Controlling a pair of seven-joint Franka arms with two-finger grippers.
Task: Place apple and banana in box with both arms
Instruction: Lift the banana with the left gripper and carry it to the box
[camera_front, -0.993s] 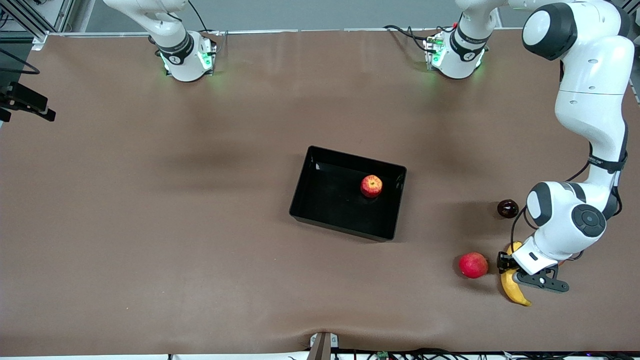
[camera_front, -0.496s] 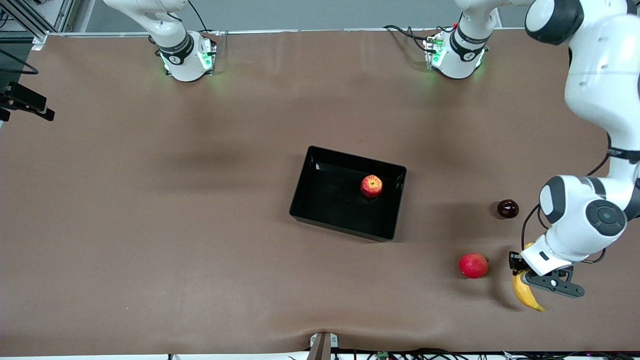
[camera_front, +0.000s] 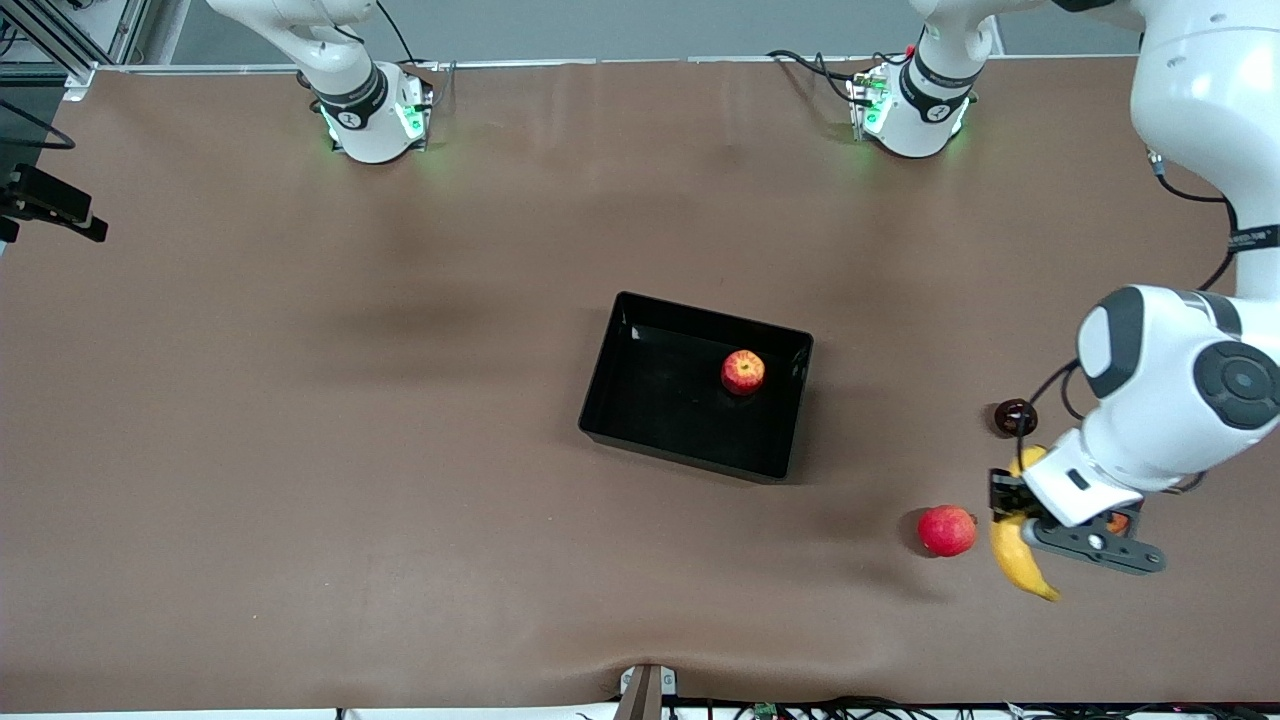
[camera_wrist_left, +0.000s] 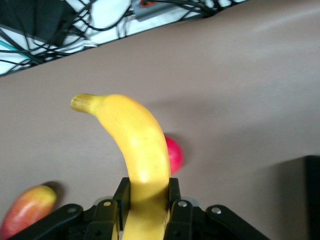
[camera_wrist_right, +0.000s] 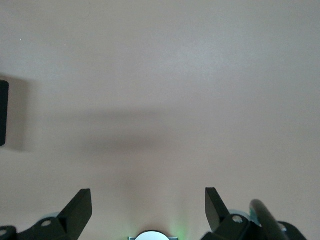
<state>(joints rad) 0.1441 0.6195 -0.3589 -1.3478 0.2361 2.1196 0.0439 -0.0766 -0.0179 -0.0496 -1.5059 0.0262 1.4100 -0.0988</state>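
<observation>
The apple (camera_front: 743, 371) lies inside the black box (camera_front: 662, 395) in the middle of the table. My left gripper (camera_front: 1010, 503) is shut on the yellow banana (camera_front: 1019, 565) and holds it in the air, over the table beside a pinkish-red fruit (camera_front: 946, 530). In the left wrist view the banana (camera_wrist_left: 140, 150) sticks out from between the fingers of the left gripper (camera_wrist_left: 146, 200). My right gripper (camera_wrist_right: 148, 205) is open and empty over bare table; its fingers show at the left edge of the front view and the right arm waits by its base.
A dark round fruit (camera_front: 1015, 417) lies farther from the front camera than the held banana. A red-yellow mango-like fruit (camera_wrist_left: 27, 207) lies under the left arm, mostly hidden in the front view. The pinkish-red fruit also shows in the left wrist view (camera_wrist_left: 174, 154). The table's front edge is close by.
My left gripper has lifted the banana off the table, swung it toward the left arm's end, then back toward the pinkish-red fruit. The apple and the right arm have not moved.
</observation>
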